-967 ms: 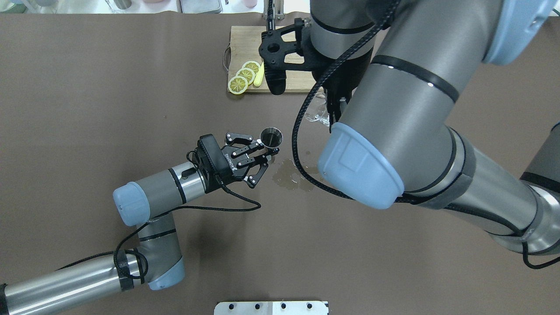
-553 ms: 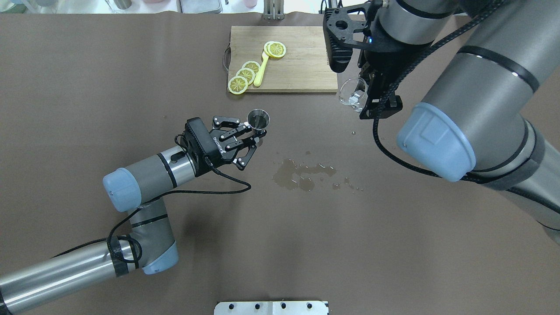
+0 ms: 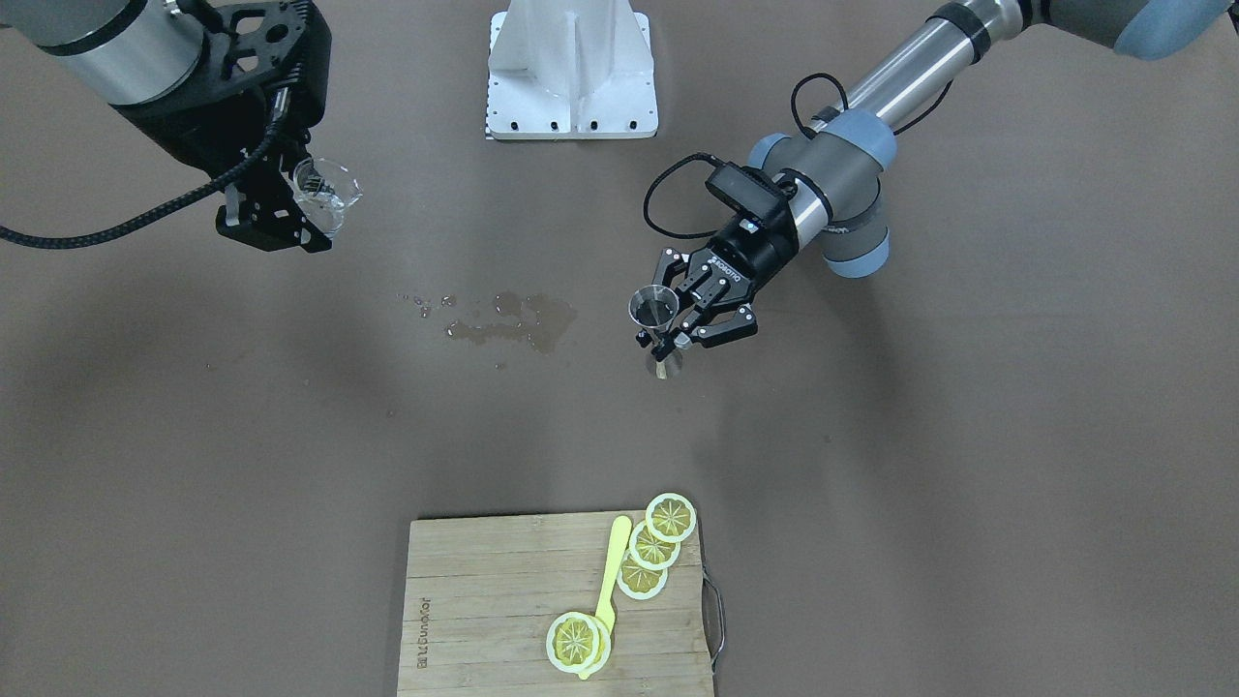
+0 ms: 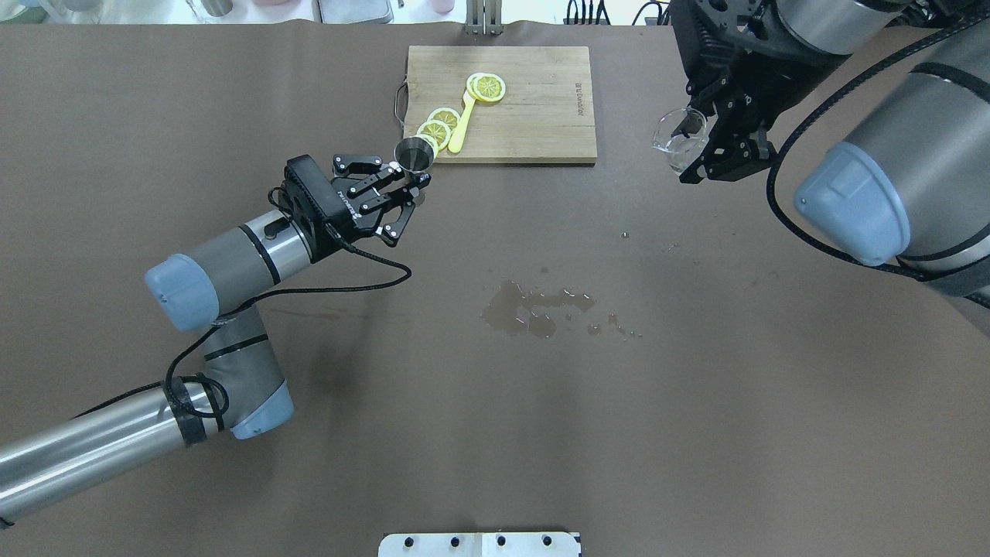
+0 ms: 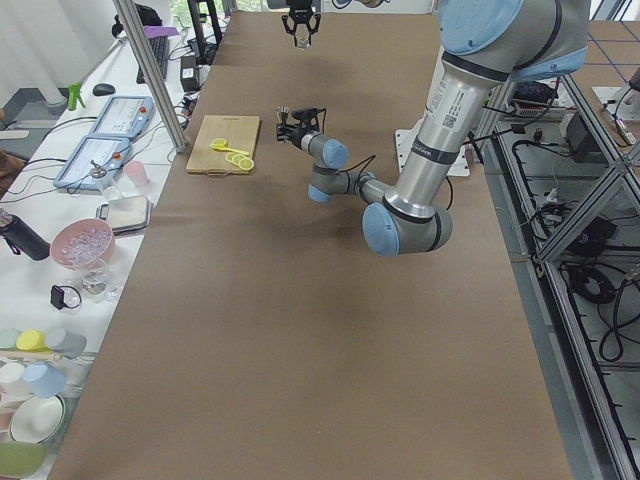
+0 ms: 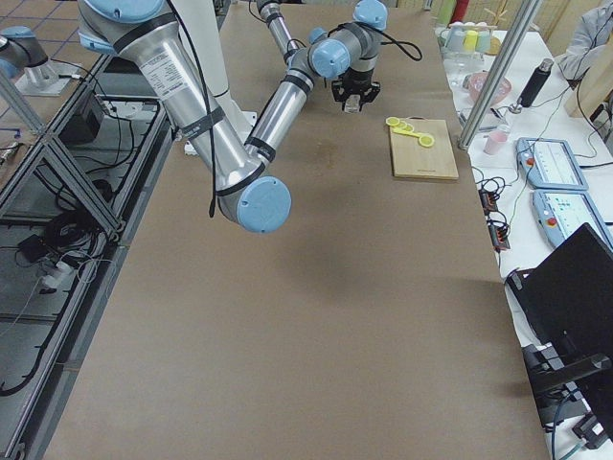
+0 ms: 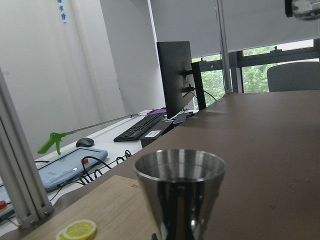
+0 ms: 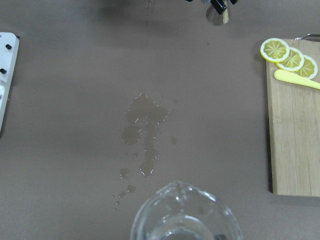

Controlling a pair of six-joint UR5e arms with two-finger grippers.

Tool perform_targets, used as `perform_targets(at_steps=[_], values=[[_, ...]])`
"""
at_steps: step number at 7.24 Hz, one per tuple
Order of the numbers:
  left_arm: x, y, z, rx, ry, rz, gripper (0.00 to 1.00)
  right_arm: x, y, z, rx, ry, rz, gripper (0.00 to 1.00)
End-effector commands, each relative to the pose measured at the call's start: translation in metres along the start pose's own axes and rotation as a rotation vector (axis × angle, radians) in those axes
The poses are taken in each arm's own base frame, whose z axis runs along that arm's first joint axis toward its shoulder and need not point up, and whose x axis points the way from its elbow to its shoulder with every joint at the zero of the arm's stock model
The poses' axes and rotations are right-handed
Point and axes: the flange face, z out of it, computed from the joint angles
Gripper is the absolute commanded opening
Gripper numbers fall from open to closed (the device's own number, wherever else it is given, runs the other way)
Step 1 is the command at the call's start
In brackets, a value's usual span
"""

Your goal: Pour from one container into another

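Left gripper (image 4: 412,182) clamps jigger (image 4: 414,154) waist; right gripper (image 4: 700,155) grips beaker (image 4: 678,136) (fingertips mostly hidden, contents hard to read).

The board (image 4: 541,116) lies at the table's (image 4: 232,77) far edge, slices (image 4: 445,118) on its left half. A spill (image 4: 526,305) lies mid-table. The jigger (image 4: 414,155) is by the board's near left corner, the beaker (image 4: 681,138) right of the board.

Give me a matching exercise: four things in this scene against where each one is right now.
1. steel jigger
2. glass beaker
3. puddle
4. yellow spoon

A. lying on the wooden board
B. held in the right arm's jaws
C. spread on the table, between the arms
D. held in the left arm's jaws

Pairs: 1-D, 2-B, 3-C, 4-A
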Motion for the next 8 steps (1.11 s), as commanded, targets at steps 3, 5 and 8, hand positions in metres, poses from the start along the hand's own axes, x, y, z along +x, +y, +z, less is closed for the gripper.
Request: perform_targets(at_steps=[3, 5, 8], values=[[-0.070, 0.006, -0.027, -0.020, -0.096, 0.026, 0.00, 0.086, 0.071, 0.017, 0.181, -0.036, 0.002, 0.00], [-0.109, 0.018, -0.044, -0.080, -0.162, 0.049, 0.00, 0.115, 0.118, 0.034, 0.246, -0.059, -0.006, 0.00], [-0.143, 0.033, -0.074, -0.106, -0.217, -0.009, 0.00, 0.100, 0.184, 0.067, 0.274, -0.055, -0.049, 0.00]])
